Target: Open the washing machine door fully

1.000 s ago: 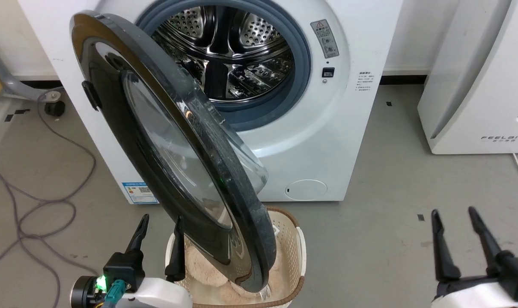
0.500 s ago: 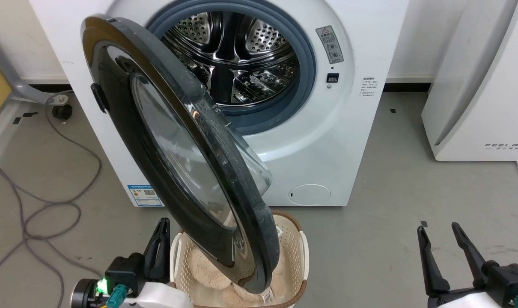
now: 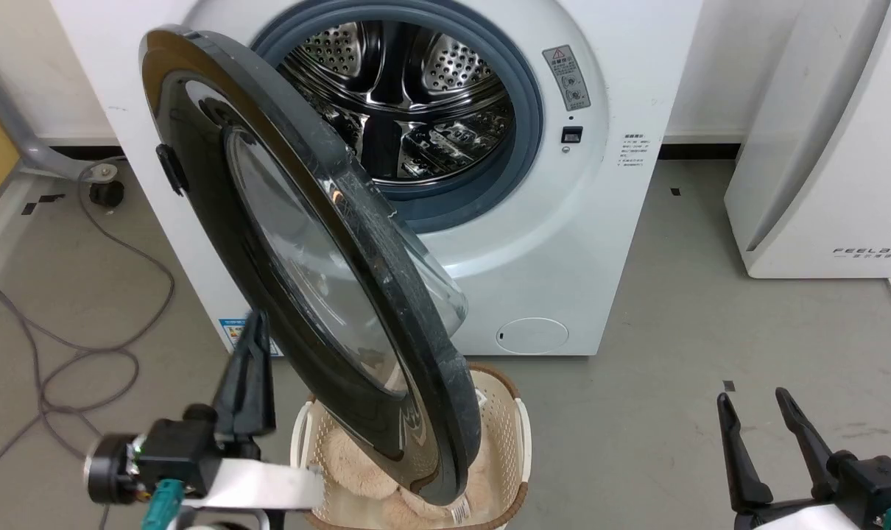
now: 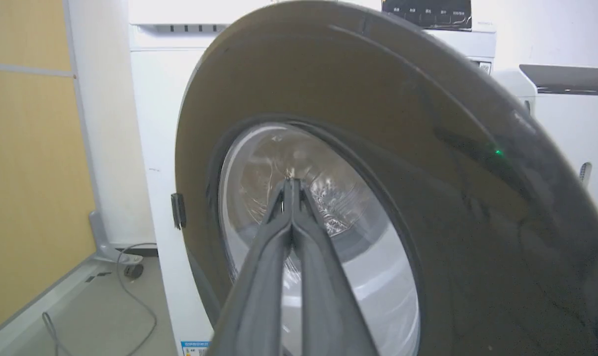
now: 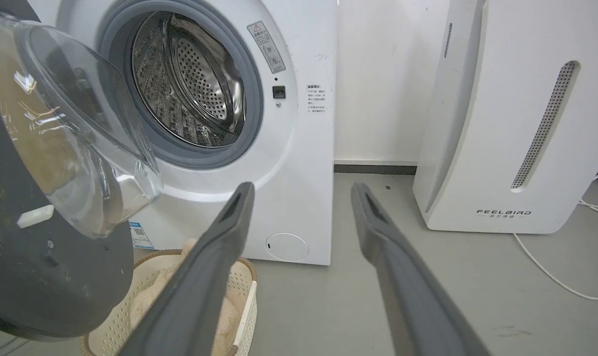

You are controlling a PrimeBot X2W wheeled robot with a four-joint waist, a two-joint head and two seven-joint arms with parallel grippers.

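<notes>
Your washing machine stands with its drum exposed. Its door, hinged on your left, is swung roughly halfway out, its edge toward you above the laundry basket, so I judge the opening well begun but with more swing left before it is fully open. Your left gripper sits just beside the door's glossy outer face, fingers pressed together on nothing, though you cannot tell whether the tips touch it. Your right gripper is well apart at lower right, fingers spread and empty.
</notes>
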